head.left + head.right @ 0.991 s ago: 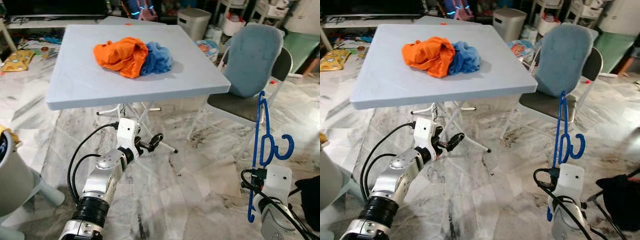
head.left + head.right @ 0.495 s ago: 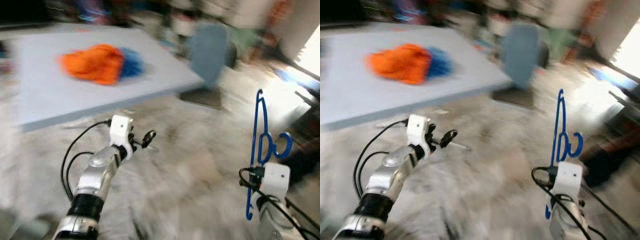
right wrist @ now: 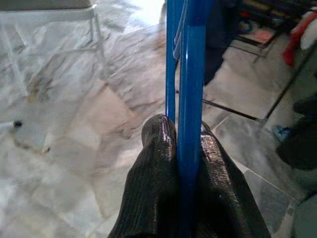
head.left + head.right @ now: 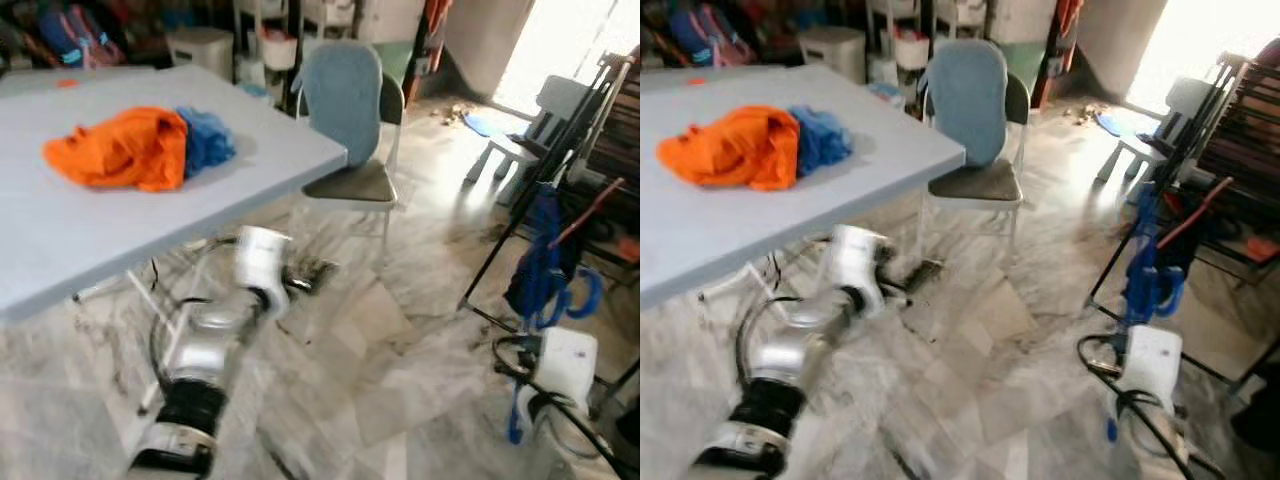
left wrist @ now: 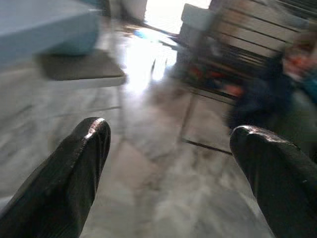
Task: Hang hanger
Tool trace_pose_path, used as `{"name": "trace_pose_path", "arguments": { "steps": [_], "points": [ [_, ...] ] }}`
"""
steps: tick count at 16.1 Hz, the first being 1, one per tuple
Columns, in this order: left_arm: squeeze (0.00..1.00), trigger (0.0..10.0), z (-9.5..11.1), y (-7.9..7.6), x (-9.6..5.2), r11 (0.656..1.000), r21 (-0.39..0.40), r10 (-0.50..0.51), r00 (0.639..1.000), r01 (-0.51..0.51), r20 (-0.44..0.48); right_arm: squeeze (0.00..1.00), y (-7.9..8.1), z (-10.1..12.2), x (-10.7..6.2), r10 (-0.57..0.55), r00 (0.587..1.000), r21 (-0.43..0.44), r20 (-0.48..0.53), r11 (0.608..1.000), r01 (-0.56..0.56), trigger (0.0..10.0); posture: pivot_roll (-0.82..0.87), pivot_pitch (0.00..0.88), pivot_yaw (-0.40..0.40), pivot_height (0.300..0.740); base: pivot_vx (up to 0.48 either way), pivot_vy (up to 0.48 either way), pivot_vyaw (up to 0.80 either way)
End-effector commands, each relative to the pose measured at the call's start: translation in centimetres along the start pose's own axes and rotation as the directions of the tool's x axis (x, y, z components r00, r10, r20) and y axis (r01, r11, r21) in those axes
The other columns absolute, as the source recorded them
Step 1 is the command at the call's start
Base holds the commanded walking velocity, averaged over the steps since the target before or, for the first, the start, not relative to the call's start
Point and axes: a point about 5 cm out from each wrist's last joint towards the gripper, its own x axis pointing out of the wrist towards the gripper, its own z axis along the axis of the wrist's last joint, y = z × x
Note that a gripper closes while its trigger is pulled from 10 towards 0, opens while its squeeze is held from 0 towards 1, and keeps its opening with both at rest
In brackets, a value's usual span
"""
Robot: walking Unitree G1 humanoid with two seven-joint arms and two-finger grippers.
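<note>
The blue hanger (image 3: 190, 74) stands upright in the right gripper (image 3: 185, 148), its two black fingers pressed tight on the plastic bar, low at the robot's right side with the hook sticking out sideways to the right. Just beyond it stands a dark drying rack (image 4: 1200, 150) with slanting black poles, where a dark blue garment (image 4: 540, 265) seems to hang already. To do this step well, the robot should probably close in on the rack, lift the hanger so the hook clears a rail, and lower it on squarely, keeping the grip firm so the bar does not twist. The left gripper (image 5: 168, 163) hangs idle with fingers spread wide apart over the marble floor (image 4: 400, 380), below the grey table (image 4: 280, 150). The head views are blurred, so the hanger merges with the garment behind it, and which rail is free is hard to tell.
</note>
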Motion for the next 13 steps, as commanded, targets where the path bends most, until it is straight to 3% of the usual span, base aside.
{"name": "trace_pose_path", "arguments": {
  "steps": [1,5,10,13],
  "points": [
    [0.00,10.0,0.6,0.9,-0.2,1.000,0.018,0.007,1.000,-0.007,0.013,0.00,0.3,0.4,0.0,-0.005,1.000,0.002,0.020,1.000,0.005,10.0,0.04,0.000,-0.081,0.740,0.000,0.000,-0.73],
    [0.00,10.0,0.1,0.2,0.2,0.997,0.002,-0.074,0.997,0.074,-0.020,0.00,0.0,0.4,-0.2,-0.060,0.997,0.037,0.039,0.998,0.059,10.0,0.02,0.000,-0.047,0.740,0.069,0.000,-0.15],
    [0.00,10.0,-0.5,0.3,1.0,0.997,0.001,-0.083,0.995,0.083,-0.054,0.00,-0.3,-0.5,-0.8,-0.103,0.994,0.065,0.029,0.993,0.101,10.0,0.00,0.000,-0.005,0.740,0.360,0.000,-0.80],
    [0.00,10.0,-0.6,0.4,1.5,0.997,0.006,-0.076,0.995,0.077,-0.059,0.00,0.2,-0.5,-0.4,-0.100,0.994,0.053,0.032,0.994,0.098,10.0,-0.01,0.000,0.006,0.740,0.439,0.000,0.00]
  ]
}}
